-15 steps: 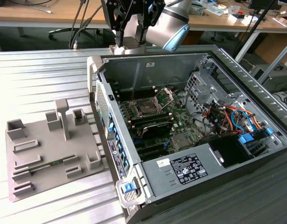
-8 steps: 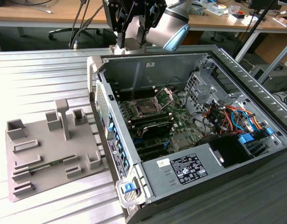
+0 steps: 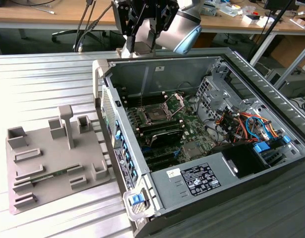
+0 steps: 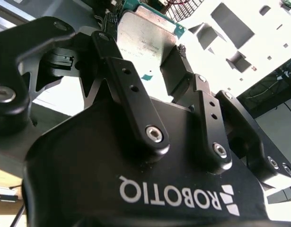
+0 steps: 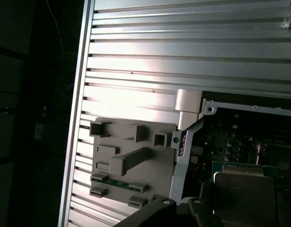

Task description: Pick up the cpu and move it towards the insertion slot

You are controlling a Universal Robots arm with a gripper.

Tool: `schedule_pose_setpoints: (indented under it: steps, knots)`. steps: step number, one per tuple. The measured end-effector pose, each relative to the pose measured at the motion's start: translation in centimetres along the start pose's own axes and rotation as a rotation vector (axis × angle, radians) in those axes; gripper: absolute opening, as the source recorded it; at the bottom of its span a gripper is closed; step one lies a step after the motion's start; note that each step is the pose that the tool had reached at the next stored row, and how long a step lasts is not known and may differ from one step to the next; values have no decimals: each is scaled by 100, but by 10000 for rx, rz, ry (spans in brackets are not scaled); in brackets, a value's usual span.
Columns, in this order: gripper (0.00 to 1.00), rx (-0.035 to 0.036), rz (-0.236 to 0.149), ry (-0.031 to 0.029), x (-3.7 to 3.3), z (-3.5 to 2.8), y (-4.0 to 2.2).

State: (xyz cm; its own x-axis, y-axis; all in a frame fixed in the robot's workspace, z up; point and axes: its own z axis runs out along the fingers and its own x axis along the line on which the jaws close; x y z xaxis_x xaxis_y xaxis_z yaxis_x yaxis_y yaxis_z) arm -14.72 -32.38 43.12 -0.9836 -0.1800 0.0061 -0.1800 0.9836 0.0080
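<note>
The gripper [image 4: 152, 71] is clamped on the cpu [image 4: 145, 38] — its black fingers [image 4: 176, 71] press two opposite edges, and the square chip juts past the fingertips with its silvery top facing the second wrist view. In the exterior view the gripper [image 3: 142, 42] hangs above the far wall of the open computer case [image 3: 157, 74]. The insertion slot [image 3: 155, 115] lies below on the green motherboard [image 3: 192, 121] — well apart from the cpu — with the grey tray [image 3: 48, 171] on the desk [image 3: 43, 84] at the exterior view's left.
</note>
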Motion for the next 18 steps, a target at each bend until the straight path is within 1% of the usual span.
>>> schedule_pose_setpoints:
  steps: [10,18]
  knots:
    - [55,48,0,9,-92,39,-17]
    - [55,102,1,18,-168,69,-31]
